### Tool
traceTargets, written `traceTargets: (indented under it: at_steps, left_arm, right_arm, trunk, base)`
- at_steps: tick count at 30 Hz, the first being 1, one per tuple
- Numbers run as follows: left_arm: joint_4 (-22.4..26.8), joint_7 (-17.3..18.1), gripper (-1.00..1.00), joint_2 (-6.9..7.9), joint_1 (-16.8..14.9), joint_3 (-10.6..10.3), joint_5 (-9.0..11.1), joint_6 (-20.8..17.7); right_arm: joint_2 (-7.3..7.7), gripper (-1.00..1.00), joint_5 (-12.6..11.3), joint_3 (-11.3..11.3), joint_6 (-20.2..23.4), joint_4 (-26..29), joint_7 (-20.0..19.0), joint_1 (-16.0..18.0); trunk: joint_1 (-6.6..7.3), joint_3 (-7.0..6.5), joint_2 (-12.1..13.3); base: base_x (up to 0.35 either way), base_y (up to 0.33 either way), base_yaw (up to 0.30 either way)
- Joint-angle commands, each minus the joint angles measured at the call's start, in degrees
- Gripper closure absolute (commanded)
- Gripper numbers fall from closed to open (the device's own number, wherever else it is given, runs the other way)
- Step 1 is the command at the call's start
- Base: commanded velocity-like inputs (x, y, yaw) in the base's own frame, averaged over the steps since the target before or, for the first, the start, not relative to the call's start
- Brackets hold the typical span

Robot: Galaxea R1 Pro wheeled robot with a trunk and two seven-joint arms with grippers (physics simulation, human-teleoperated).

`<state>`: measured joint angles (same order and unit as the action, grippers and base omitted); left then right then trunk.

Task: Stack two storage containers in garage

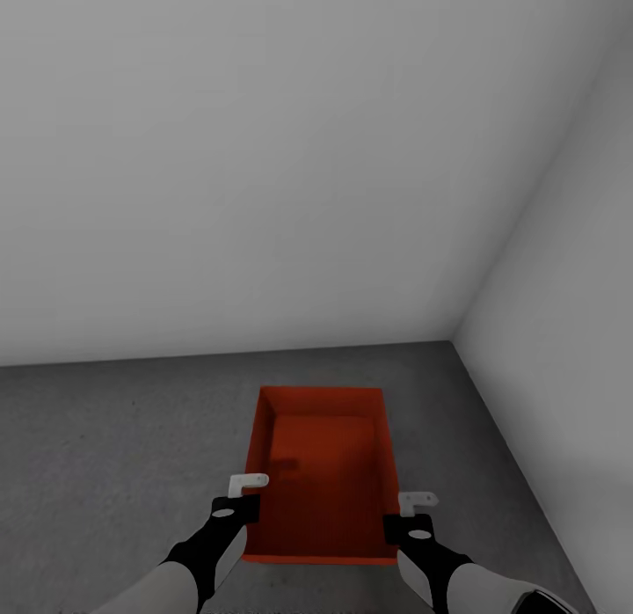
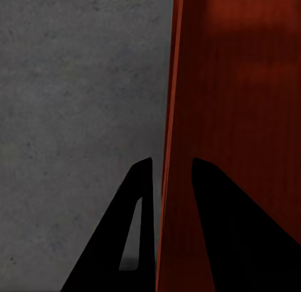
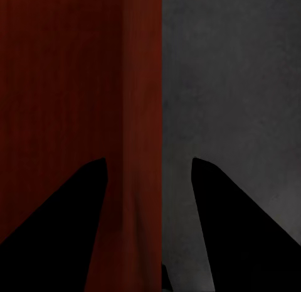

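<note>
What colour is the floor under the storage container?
Dark grey, speckled concrete floor, clearest in the left wrist view beside the orange-red storage container.

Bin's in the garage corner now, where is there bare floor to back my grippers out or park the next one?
Bare concrete floor runs wide beside the storage container on the left gripper side. The strip between the container and the side wall by the right gripper is narrower. Behind the container, a short strip reaches the back wall.

A dark grey speckled concrete floor (image 1: pixel 105 438) is seen, bounded by white walls (image 1: pixel 264 157). One orange-red storage container (image 1: pixel 321 473) is seen between the two sets of jaws.
</note>
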<state>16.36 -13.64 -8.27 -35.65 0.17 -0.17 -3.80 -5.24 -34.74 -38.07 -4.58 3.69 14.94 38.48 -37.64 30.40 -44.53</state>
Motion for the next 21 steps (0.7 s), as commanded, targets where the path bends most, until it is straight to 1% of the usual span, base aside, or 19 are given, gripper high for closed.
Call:
traceTargets:
  at_steps: [1,21]
  left_arm:
    - [3.52,-0.33,1.00,0.01,-0.03,1.06,-0.81,-0.41]
    - [3.51,-0.34,1.00,0.01,-0.03,1.06,-0.82,-0.41]
  right_arm:
    - [0.03,1.00,-1.12,0.10,-0.26,-1.93,0.09,0.01]
    - [-0.01,1.00,-1.12,0.10,-0.26,-1.90,0.09,0.01]
  trunk:
    - [-0.01,0.15,-0.05]
    - [-0.01,2.00,-0.05]
  base:
    - [0.000,0.000,0.000]
    - [0.000,0.000,0.000]
